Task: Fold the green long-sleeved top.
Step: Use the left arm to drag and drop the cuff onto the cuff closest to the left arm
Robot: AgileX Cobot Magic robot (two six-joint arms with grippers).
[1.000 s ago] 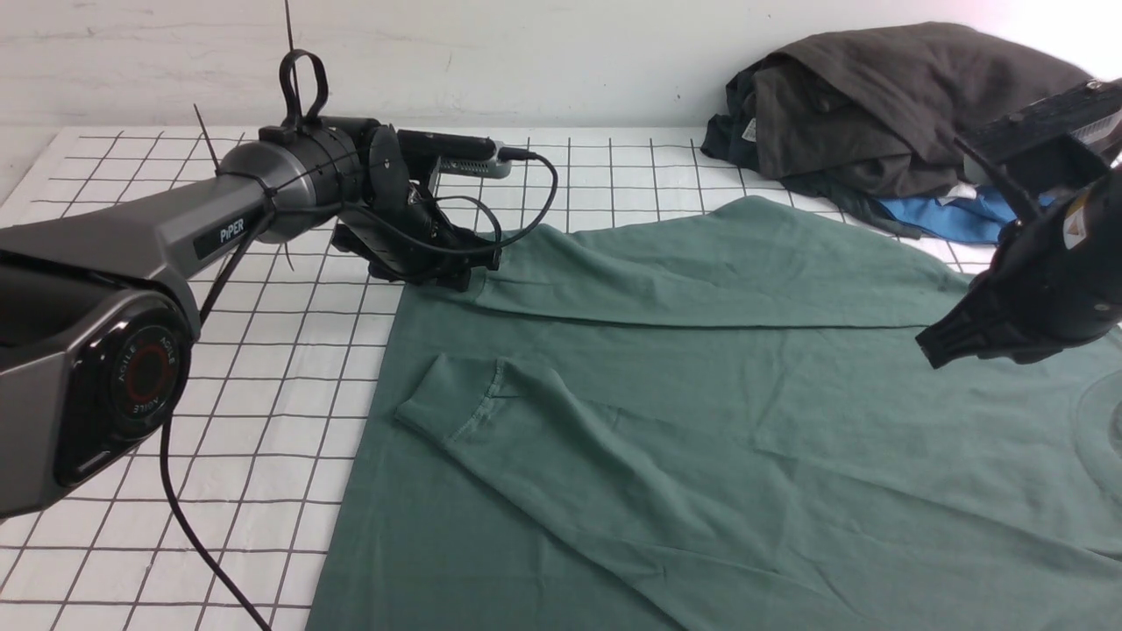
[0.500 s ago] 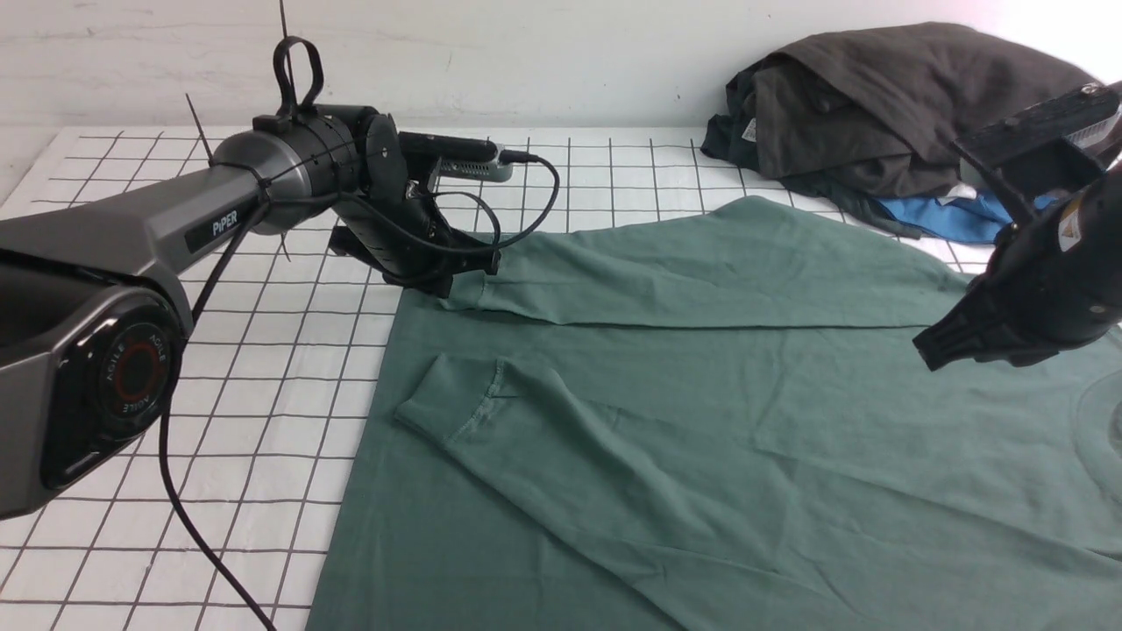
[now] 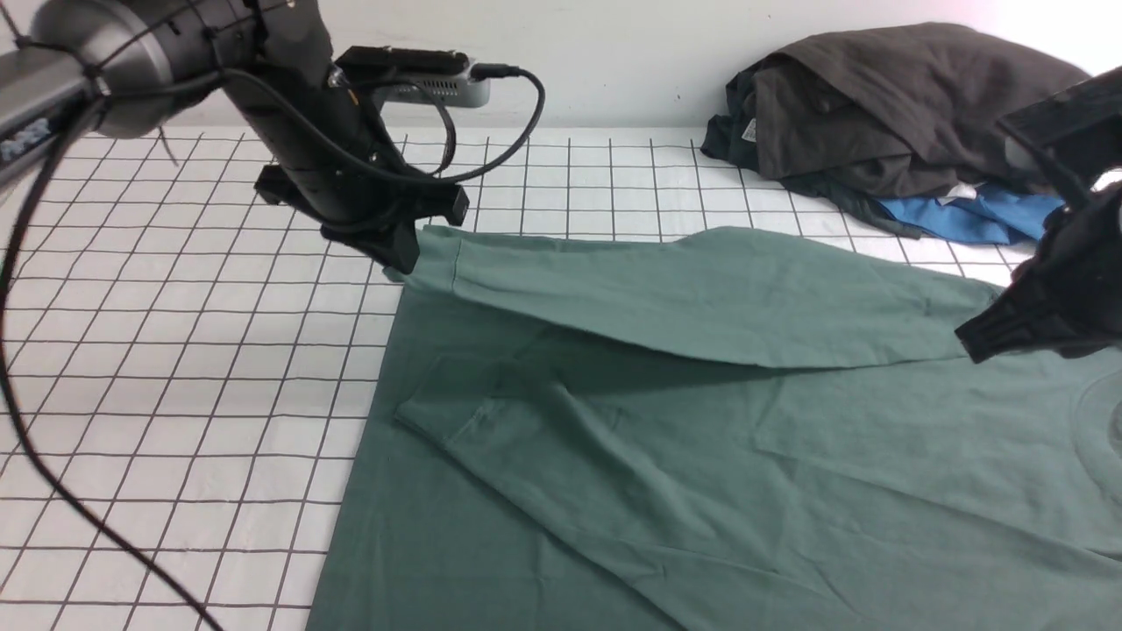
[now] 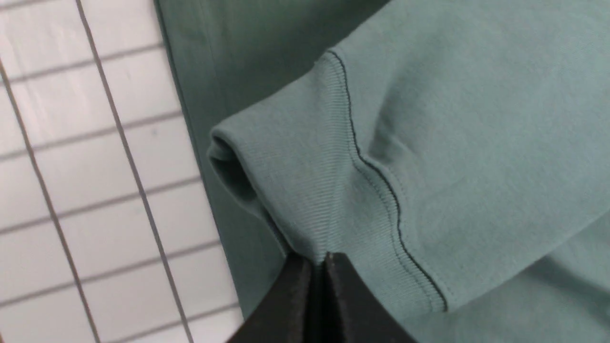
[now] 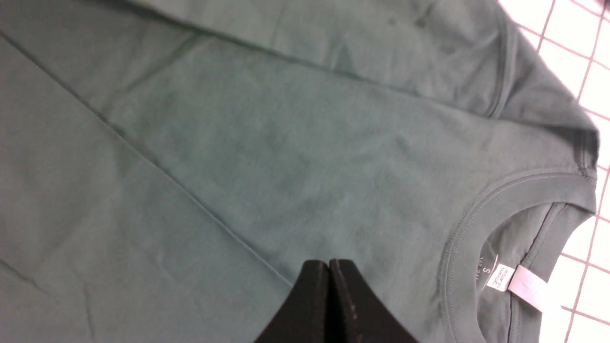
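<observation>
Pinching the green top's point(image 3: 614, 280) cuff edge, left jaws lift; right jaws close empty.

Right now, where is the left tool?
In the front view, the left tool is on the left side, at the cuffed end of the green top's folded-over far sleeve, gripping it.

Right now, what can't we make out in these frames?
- Shirt's lower part: cut off by the front view's bottom edge.
- Cuff cloth inside the left tool: hidden by its fingertips, left wrist view.
- "PiPER" lettering on the left arm: blurred, front view.
- Blue garment: partly covered by the grey-black garments, front view.
</observation>
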